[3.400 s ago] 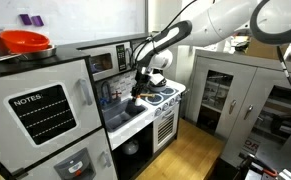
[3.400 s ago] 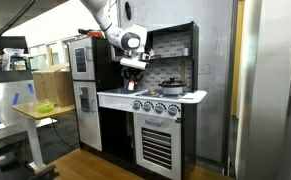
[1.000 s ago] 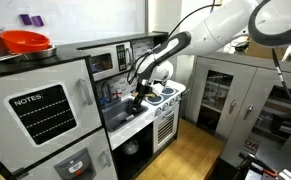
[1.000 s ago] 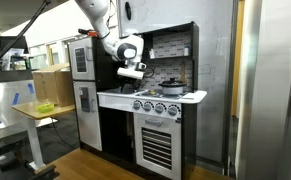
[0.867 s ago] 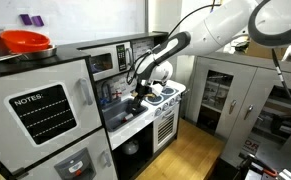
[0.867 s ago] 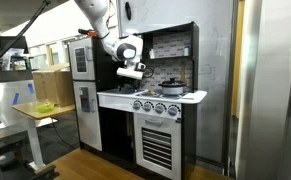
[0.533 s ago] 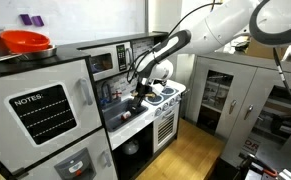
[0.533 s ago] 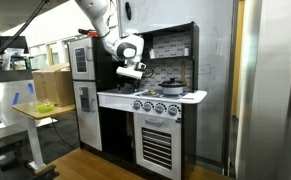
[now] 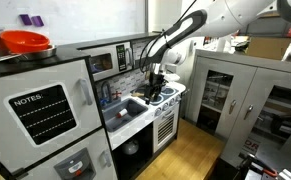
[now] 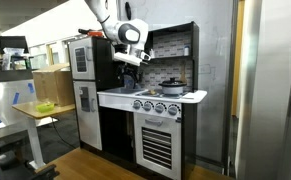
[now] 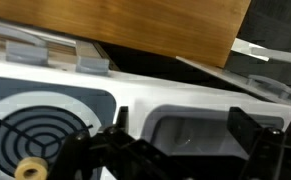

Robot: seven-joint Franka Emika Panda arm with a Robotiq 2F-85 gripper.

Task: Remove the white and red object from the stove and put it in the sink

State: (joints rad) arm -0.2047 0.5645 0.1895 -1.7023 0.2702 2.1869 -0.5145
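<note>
My gripper (image 9: 153, 80) (image 10: 135, 60) hangs above the white toy kitchen's counter, near where sink and stove meet. In the wrist view the gripper (image 11: 182, 122) stands open and empty, its dark fingers (image 11: 245, 125) spread over the pale sink (image 11: 200, 112). A faint pale speck lies on the basin floor; the white and red object lies in the sink, as one exterior view shows. One burner of the stove (image 11: 40, 125) lies left of the basin. In both exterior views the stove (image 9: 166, 98) (image 10: 165, 98) sits beside the sink (image 9: 125, 108) (image 10: 112, 94).
A dark pot (image 10: 172, 86) stands on the stove's back burner. The silver-white-fronted microwave (image 9: 107, 62) and upper cabinet hang just behind the arm. A red-orange bowl (image 9: 25, 42) rests on top of the toy fridge. A wooden panel (image 11: 135, 25) fills the top of the wrist view.
The gripper has opened fully and risen from just above the sink, drifting a little toward the stove side. Nothing hangs from its fingers now.
</note>
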